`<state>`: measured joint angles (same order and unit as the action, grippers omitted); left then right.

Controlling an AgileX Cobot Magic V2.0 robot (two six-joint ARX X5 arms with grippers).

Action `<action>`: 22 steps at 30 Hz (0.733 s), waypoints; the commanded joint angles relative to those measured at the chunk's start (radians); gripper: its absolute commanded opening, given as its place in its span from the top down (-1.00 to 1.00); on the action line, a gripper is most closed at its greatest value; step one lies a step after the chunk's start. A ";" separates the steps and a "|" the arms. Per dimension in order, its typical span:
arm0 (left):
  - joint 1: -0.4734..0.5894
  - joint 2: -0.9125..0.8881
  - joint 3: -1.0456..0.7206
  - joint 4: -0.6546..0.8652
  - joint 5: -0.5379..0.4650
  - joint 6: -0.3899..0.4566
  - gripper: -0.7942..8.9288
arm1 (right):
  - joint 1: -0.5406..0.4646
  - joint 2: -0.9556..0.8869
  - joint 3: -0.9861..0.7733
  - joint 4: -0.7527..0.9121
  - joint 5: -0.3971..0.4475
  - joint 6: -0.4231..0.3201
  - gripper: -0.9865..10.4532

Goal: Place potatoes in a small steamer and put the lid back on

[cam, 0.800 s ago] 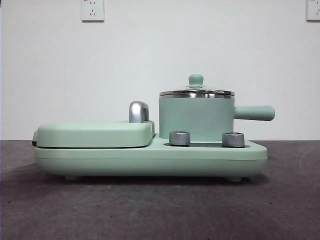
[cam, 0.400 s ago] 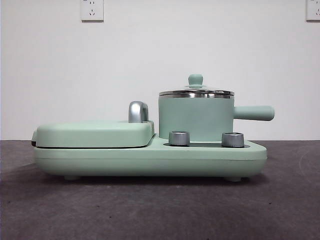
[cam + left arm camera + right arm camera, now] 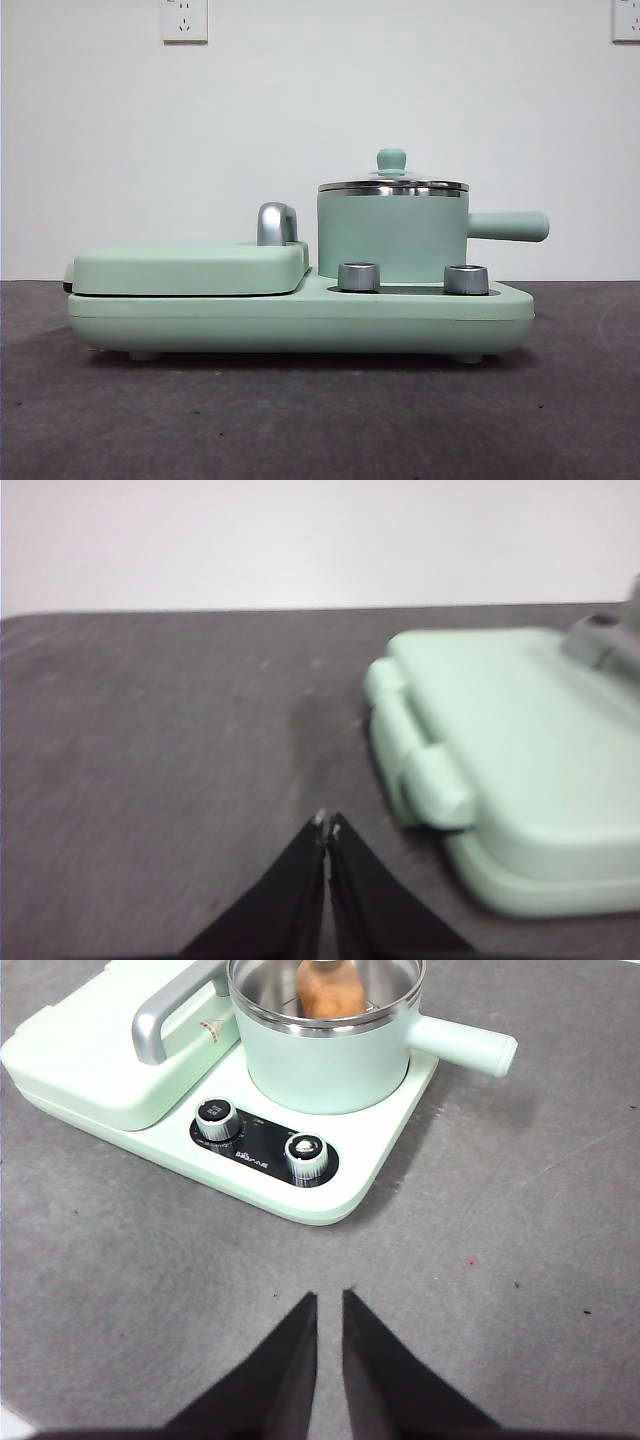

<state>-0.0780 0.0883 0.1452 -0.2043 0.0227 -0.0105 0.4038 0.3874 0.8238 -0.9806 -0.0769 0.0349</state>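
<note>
Potato [image 3: 332,990]: you see it inside the small steamer [image 3: 392,238].
Lid [image 3: 392,180]: seated on the rim.
Left gripper [image 3: 326,826]: pressed together.
Right gripper [image 3: 329,1296]: narrowly parted, holding nothing.

The left gripper [image 3: 327,827] hung low over the counter [image 3: 150,760] with its two black fingers [image 3: 300,880] pressed together at the tips, empty. The right gripper [image 3: 329,1300] was poised higher above the counter, its fingers [image 3: 375,1360] parted by a narrow gap and gripping nothing. Neither arm showed in the front view.
</note>
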 commanded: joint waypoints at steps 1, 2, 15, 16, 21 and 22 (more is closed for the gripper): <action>0.026 -0.056 -0.067 0.015 -0.004 0.009 0.82 | 0.004 0.002 0.006 0.008 0.000 0.005 0.76; 0.034 -0.079 -0.091 0.016 -0.004 0.003 0.82 | 0.004 0.002 0.006 0.008 0.000 0.005 0.76; 0.045 -0.080 -0.131 0.043 -0.003 -0.055 0.82 | 0.004 0.002 0.006 0.008 -0.001 0.005 0.76; 0.045 -0.080 -0.131 0.043 -0.003 -0.055 0.82 | 0.004 0.002 0.006 0.008 -0.001 0.005 0.76; 0.045 -0.080 -0.131 0.043 -0.003 -0.055 0.82 | 0.004 0.002 0.007 0.050 0.108 -0.064 0.80; 0.045 -0.080 -0.131 0.043 -0.003 -0.055 0.82 | 0.004 -0.005 0.007 0.057 0.142 -0.085 0.80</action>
<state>-0.0338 0.0082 0.0322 -0.1757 0.0216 -0.0566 0.4042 0.3855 0.8238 -0.9325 0.0357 -0.0055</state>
